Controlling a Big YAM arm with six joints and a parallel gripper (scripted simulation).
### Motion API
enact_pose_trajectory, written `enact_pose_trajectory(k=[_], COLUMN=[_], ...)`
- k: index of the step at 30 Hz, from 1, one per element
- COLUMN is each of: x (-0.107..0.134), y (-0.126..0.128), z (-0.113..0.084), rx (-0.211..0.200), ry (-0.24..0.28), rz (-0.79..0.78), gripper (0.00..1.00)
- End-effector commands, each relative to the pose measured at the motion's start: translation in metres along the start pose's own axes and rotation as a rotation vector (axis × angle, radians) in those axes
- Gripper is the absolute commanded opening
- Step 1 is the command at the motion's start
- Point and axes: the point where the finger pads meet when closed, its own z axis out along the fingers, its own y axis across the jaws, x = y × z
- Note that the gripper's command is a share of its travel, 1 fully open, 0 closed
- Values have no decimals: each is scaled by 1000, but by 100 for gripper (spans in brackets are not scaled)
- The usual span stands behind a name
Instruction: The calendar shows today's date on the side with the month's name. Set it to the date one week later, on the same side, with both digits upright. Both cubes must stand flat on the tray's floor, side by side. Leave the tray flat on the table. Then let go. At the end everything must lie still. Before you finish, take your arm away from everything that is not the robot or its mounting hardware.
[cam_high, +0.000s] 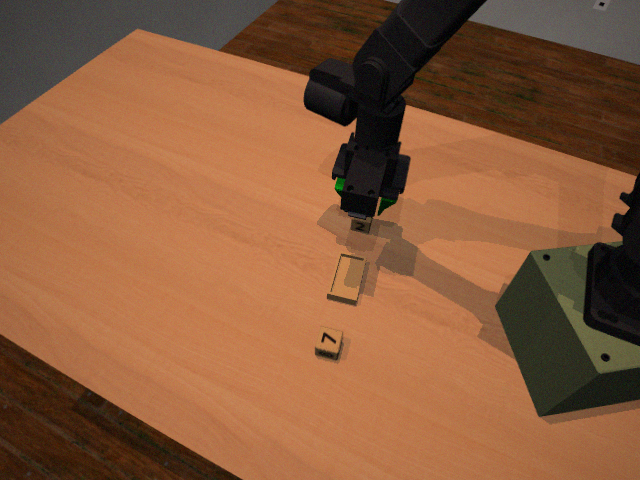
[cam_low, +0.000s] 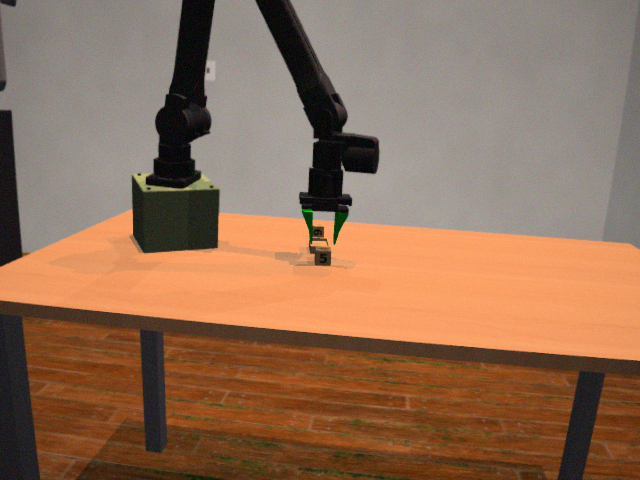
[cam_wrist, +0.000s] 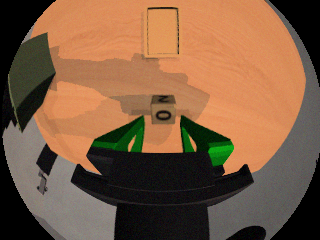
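One wooden cube (cam_high: 360, 225) (cam_low: 323, 257) (cam_wrist: 163, 111) stands on the table under my gripper (cam_low: 323, 243) (cam_wrist: 162, 119). A 0 is on its top, a 2 faces the tray and an upright 5 faces the exterior view. The gripper is open and empty; its green fingertips are a little above this cube, one on each side. The tray (cam_high: 339, 298) (cam_low: 312, 249) (cam_wrist: 145, 35) lies flat and empty on the table. The other cube (cam_high: 329, 342) (cam_low: 317, 231) stands beyond the tray, with a 7 on top and a 6 or 9 turned sideways on the side facing the exterior camera.
The green arm base (cam_high: 532, 330) (cam_low: 175, 219) (cam_wrist: 32, 75) stands on the table (cam_high: 180, 232) (cam_low: 439, 289), to the right in the top view. The two cubes and the tray lie roughly in one line, with the tray between the cubes.
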Motion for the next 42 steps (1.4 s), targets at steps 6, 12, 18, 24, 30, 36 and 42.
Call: enact_pose_trajectory(k=[6,12,18,24,30,36,42], x=[11,11,10,10,10,10,10], y=[-21,-22,-18,-18,-18,-18,-18], z=[-2,-2,-1,-1,-1,-1,-1], rx=[39,39,30,31,31,31,31], ry=[9,9,5,6,6,6,6], rz=[-1,-1,-2,-1,-1,-1,-1], gripper=[46,46,46,46,46,46,46])
